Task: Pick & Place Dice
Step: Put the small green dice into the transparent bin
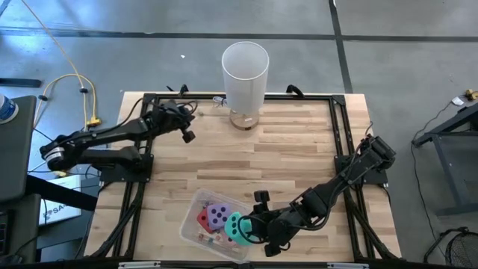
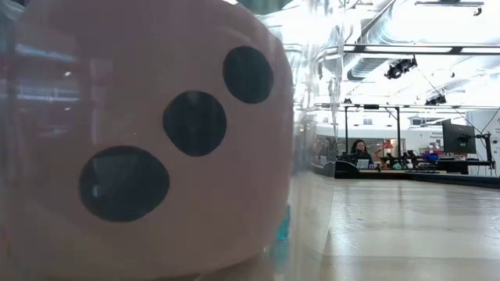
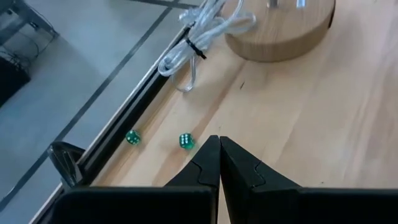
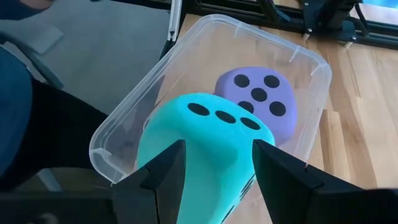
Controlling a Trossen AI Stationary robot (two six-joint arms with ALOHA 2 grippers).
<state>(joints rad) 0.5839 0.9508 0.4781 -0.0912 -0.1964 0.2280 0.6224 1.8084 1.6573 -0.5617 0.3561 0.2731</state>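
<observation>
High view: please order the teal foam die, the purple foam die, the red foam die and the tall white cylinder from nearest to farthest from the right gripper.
1. Teal foam die: held between the right gripper's fingers, over the clear plastic bin.
2. Purple foam die: inside the bin, beside the teal one.
3. Red foam die: in the bin, beyond the purple one.
4. Tall white cylinder: at the table's far edge.

Two dark, jointed arms, black cabling along the links; each pincer with flat, black, angular fingers.
</observation>
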